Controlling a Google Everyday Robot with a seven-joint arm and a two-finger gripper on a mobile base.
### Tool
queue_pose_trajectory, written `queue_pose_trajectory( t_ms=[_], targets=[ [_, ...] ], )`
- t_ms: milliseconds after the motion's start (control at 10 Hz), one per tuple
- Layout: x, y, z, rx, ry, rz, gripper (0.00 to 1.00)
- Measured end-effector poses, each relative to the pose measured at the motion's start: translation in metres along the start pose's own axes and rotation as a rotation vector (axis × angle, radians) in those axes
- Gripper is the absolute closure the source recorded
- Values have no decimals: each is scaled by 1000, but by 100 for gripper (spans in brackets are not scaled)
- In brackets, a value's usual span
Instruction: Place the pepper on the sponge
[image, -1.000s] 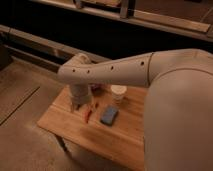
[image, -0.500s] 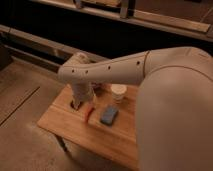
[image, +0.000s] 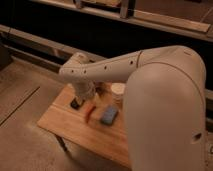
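The slim red-orange pepper (image: 90, 111) lies on the wooden table (image: 65, 125), just left of the blue sponge (image: 109, 115). My gripper (image: 79, 102) hangs from the white arm and points down at the table's back left. Its dark tip is well above the tabletop, a short way left of the pepper. The jaws stand open with nothing between them. Both pepper and sponge lie free.
A white cup (image: 118, 90) stands behind the sponge near the table's back edge. The bulky white arm body (image: 165, 110) covers the table's right side. Concrete floor (image: 20, 100) lies to the left, and a dark counter front (image: 100, 30) runs behind.
The arm's bulk fills more of the right side. The gripper stays over the table's back left, shifted only slightly. Pepper and sponge have not moved.
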Motion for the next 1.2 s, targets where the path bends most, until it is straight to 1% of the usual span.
queue_pose_trajectory(
  t_ms=[900, 1000, 1200],
  targets=[
    [-1, -1, 0, -2, 0, 5, 35],
    [-5, -3, 6, 8, 7, 5, 35],
    [-15, -3, 21, 28, 24, -28, 35]
  ],
)
